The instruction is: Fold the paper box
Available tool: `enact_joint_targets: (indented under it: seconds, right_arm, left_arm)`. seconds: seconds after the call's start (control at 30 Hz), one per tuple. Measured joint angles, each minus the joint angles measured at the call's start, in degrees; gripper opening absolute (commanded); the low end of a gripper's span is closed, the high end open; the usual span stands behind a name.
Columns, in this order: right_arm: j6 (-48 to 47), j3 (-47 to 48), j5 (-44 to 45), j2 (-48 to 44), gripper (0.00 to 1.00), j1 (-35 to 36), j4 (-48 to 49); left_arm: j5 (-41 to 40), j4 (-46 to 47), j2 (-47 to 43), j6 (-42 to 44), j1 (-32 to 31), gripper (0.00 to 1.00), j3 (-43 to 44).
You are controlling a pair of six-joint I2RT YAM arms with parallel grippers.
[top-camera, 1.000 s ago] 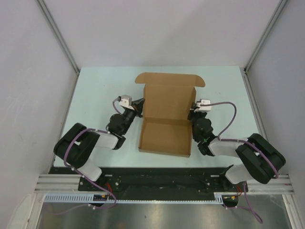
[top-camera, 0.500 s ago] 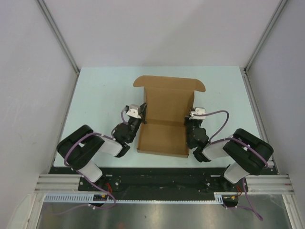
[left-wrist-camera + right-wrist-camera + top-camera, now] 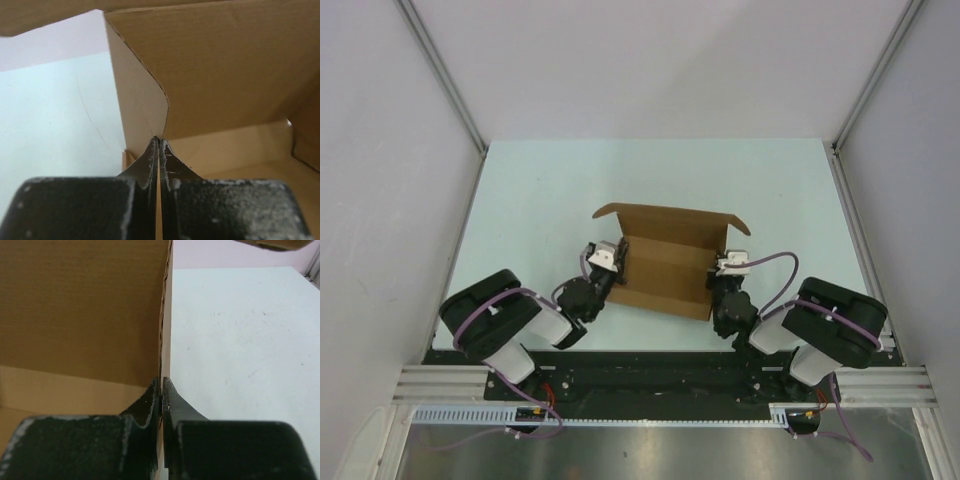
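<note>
The paper box [image 3: 665, 260] is plain brown cardboard, near the table's front edge, its lid panel raised steeply with flaps out at both top corners. My left gripper [image 3: 613, 262] is shut on the box's left side wall; in the left wrist view the fingers [image 3: 150, 160] pinch the thin cardboard edge [image 3: 142, 107]. My right gripper [image 3: 719, 272] is shut on the box's right side wall; in the right wrist view the fingers [image 3: 172, 400] clamp the wall's edge [image 3: 166, 315]. The box's inside [image 3: 75, 310] shows brown.
The pale green table [image 3: 550, 190] stretches behind and beside the box. White walls with metal posts [image 3: 445, 75] close in the back and sides. A black rail [image 3: 650, 370] runs along the front edge between the arm bases.
Both grippers have pulled back toward the arm bases. The lid panel, already raised before, has come forward and lower.
</note>
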Motion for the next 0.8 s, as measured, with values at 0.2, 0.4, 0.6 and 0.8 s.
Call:
enact_joint_targets:
  seconds: [0.2, 0.4, 0.6, 0.8]
  right_arm:
    - [2.16, -1.51, 3.08, 0.37, 0.0, 3.13, -0.2]
    - [2.8, -1.9, 2.56, 0.74, 0.22, 5.99, -4.17]
    - [2.25, -2.03, 2.62, 0.39, 0.5, 8.83, -7.3]
    - [1.03, -2.08, 3.89, -5.35, 0.66, 11.3, -8.31]
  left_arm:
    - [-0.9, -1.2, 0.02, -0.37, -2.47, 0.0, -3.23]
    - [-1.55, -7.43, 0.31, -0.44, -4.11, 0.0, -5.42]
    - [-3.76, -8.85, 1.64, -0.44, -4.68, 0.0, -5.81]
    - [-4.98, -8.68, 1.77, -0.44, -4.92, 0.0, -5.84]
